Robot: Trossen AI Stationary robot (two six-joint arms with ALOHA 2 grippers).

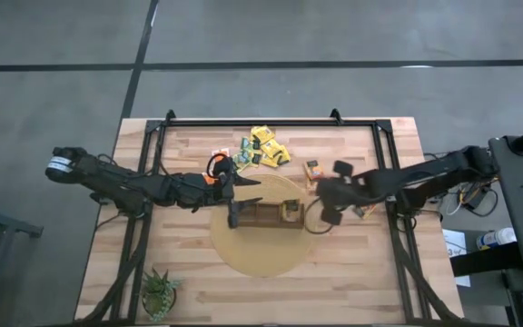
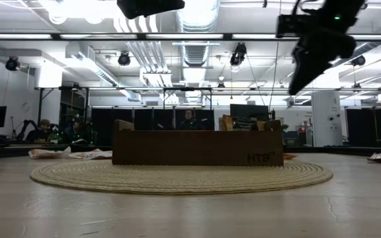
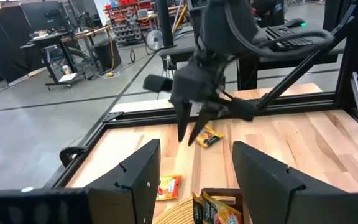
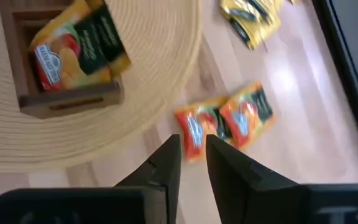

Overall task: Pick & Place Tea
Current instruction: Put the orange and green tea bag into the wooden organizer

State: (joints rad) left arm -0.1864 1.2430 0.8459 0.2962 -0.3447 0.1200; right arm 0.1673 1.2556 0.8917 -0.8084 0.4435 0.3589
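Right wrist view puts the right gripper, fingers nearly together and holding nothing, directly above two orange tea sachets lying side by side at frame centre on the worktop, just off the mat (left gripper waits half open).

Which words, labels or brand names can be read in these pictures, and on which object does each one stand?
"HTB": on the front wall of the brown box, low view; the last letter is uncertain.
Print on the sachet in the box compartment: too blurred to read.
Print on the two orange sachets on the table: too blurred to read.
Yellow sachets: too small to read.
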